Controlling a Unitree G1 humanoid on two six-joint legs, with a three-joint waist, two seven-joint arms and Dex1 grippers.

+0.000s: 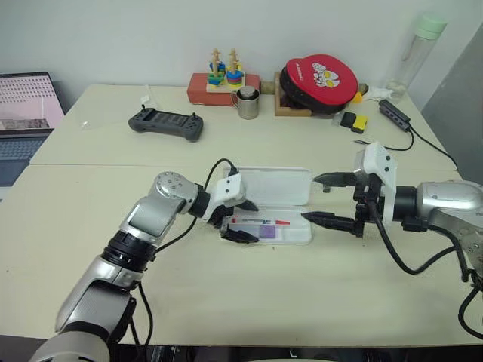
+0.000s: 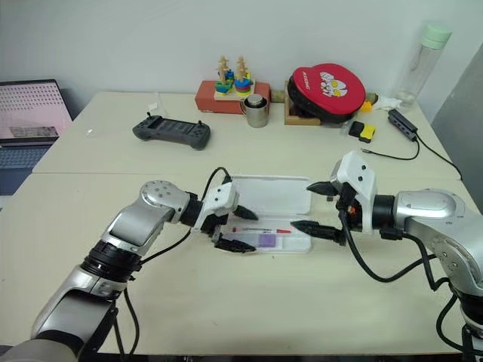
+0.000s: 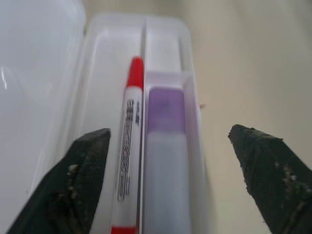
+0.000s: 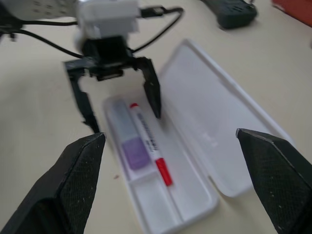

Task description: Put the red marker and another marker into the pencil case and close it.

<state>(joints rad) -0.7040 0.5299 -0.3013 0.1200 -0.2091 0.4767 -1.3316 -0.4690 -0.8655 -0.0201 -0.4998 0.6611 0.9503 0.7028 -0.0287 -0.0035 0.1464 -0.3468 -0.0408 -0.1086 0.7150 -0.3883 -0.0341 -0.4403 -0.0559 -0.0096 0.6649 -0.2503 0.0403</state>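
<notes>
1. The pencil case (image 1: 300, 187) lies open near the middle of the pale desk (image 1: 90, 204), its lid folded flat on the far side and its shallow divided tray on the side nearer the robot.
2. Inside the tray, the red marker (image 3: 128, 146) and the thick lilac marker (image 3: 165, 161) rest side by side, lengthwise, the lilac one in the narrower outer compartment with its purple cap toward the tray's free end.
3. The left claw (image 4: 119, 100) hovers at the tray's left end, its two black fingers spread wide on either side of the tray and pinching nothing.
4. The right claw (image 1: 326, 200) hangs at the case's right end, fingers likewise wide apart and empty, one finger near the lid, the other near the tray.
5. Farther back on the desk sit a dark handheld controller (image 1: 165, 123), a metal cup (image 1: 247, 102), a red block with stacked wooden toys (image 1: 223, 81) and a red round pouch (image 1: 321, 80).
6. A laptop (image 1: 24, 113) stands at the far left, a clear bottle (image 1: 413, 54) at the far right.
</notes>
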